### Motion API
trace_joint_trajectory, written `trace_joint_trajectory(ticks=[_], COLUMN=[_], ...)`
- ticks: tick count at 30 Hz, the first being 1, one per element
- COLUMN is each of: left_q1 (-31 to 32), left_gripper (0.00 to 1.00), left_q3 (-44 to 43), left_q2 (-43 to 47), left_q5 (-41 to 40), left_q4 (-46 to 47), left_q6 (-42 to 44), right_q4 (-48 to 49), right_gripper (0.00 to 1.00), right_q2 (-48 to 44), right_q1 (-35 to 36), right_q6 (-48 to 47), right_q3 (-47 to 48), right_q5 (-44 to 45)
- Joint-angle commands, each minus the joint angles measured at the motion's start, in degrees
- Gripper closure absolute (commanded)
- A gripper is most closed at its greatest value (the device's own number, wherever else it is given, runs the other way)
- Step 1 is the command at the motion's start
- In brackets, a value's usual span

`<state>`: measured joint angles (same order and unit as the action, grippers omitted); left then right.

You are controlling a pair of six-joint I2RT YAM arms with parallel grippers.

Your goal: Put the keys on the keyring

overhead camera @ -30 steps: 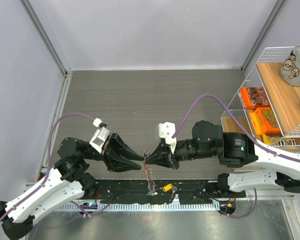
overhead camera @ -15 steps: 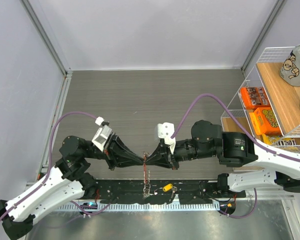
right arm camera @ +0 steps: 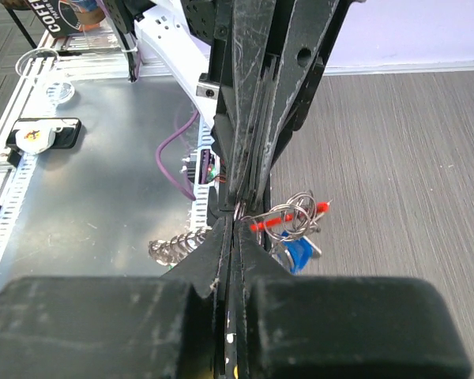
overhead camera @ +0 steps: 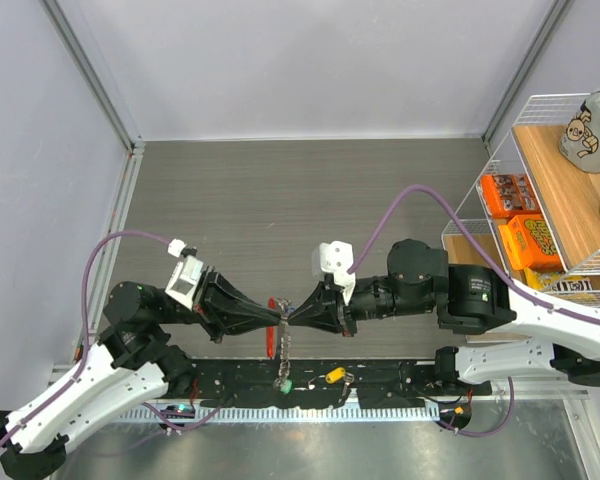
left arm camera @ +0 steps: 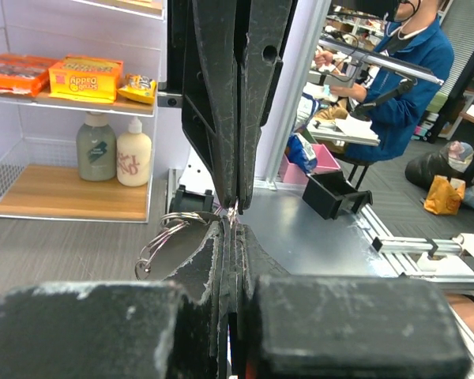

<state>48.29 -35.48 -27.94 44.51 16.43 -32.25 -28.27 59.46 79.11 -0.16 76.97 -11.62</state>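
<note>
Mid-threading, I judge: left hand (overhead camera: 278, 322) and right hand (overhead camera: 292, 319), tip to tip, both clamp the keyring (right arm camera: 291, 213), chain (overhead camera: 283, 354) toward 6 o'clock; next, pry its coil.

We find the top view bright and evenly lit from overhead; the grey tabletop (overhead camera: 280, 190) carries no glare, only faint, soft-edged shadows. It is sharp throughout, though straight lines lean outward toward the corners. In the wrist views the near bulk of the left hand (left arm camera: 231, 227) and the right hand (right arm camera: 235, 226) is dark and blurred, while the background is crisp.
</note>
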Motion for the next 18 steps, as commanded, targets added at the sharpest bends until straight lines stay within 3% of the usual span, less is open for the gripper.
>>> trace_joint_trajectory(ticks=[1,4,7,16,18], left_q1=[0.05,0.05,0.05,0.05,0.05], left_gripper=[1.0,1.0,1.0,1.0,0.95], left_q3=[-1.87,-1.87,-1.69,-2.39,-2.66], left_q2=[1.31,1.4,1.4,-1.67,-2.37], left_q5=[-3.03,-3.29,-3.55,0.92,1.89], left_q4=[2.2,2.56,2.65,5.37,5.63], left_q6=[1.31,1.31,1.31,-2.55,-3.52], right_q4=[1.99,2.17,2.69,3.05,3.31], right_gripper=[0.94,0.89,0.95,0.94,0.94], right_q2=[-3.12,-3.74,-4.44,-4.27,-4.09], right_q1=[-0.01,-0.1,-0.01,0.08,-0.01], right_q6=[-0.71,-0.63,-0.63,-1.42,-1.51], right_q3=[-0.85,-1.12,-1.38,-1.38,-1.3], right_q5=[0.37,0.63,0.19,0.63,1.24])
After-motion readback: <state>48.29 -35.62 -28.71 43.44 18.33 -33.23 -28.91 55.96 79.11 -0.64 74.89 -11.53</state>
